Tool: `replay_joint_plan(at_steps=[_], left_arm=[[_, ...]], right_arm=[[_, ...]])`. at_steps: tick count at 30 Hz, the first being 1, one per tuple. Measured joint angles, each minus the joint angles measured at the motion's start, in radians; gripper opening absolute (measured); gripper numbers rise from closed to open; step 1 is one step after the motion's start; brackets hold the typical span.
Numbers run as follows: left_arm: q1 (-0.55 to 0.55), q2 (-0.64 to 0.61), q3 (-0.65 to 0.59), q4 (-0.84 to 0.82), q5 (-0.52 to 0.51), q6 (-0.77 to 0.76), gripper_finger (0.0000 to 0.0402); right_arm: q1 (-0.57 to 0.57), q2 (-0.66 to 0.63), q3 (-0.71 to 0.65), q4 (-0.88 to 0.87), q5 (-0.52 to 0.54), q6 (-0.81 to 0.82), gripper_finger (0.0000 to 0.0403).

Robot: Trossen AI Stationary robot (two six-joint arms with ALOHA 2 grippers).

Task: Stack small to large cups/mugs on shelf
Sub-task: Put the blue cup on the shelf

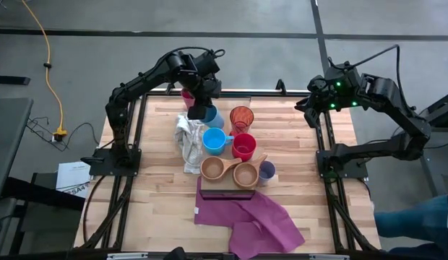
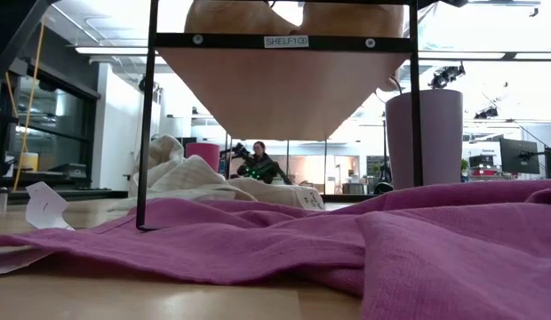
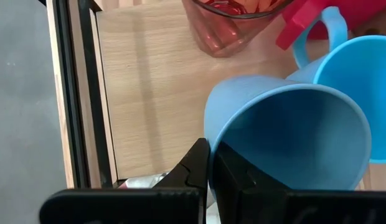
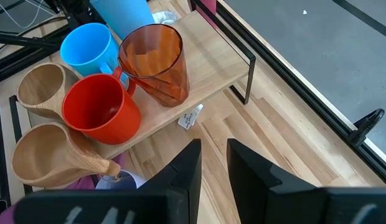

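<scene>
One blue mug [image 3: 286,134] sits pinched by its rim in the left gripper [image 3: 208,165]; the fingers are closed on the wall, one inside, one outside. Mug is tilted, long axis running away from the fingers with the mouth turned back toward the wrist; nothing visible inside.

Just beyond it on the shelf [image 1: 222,115]: second blue mug [image 1: 213,139], then the orange-red tumbler [image 1: 241,115] and red mug [image 1: 244,146]. Farther out, two wooden handled cups [image 1: 212,168] and a lavender tumbler [image 1: 266,170]. All upright, no contents seen. A magenta cup [image 1: 188,95] shows partly behind the left wrist.

Left arm is much the nearer. Right gripper [image 4: 211,165] hovers off the shelf end, jaws parted, holding nothing.

Judgement: placing turns on righting the tilted mug.

White cloth [image 1: 188,141] beside the left gripper; purple cloth [image 1: 246,217] past the wooden cups.
</scene>
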Motion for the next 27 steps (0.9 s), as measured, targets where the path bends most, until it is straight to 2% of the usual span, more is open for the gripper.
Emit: replay_joint_plan(at_steps=[11, 27], left_arm=[[-0.007, 0.033, 0.0, -0.001, -0.023, 0.017, 0.0], [-0.005, 0.032, 0.0, -0.002, 0.015, 0.023, 0.0008]], right_arm=[[0.0, 0.0, 0.0, 0.006, 0.001, 0.0, 0.0068], [0.0, 0.0, 0.0, 0.006, 0.002, -0.006, 0.0068]])
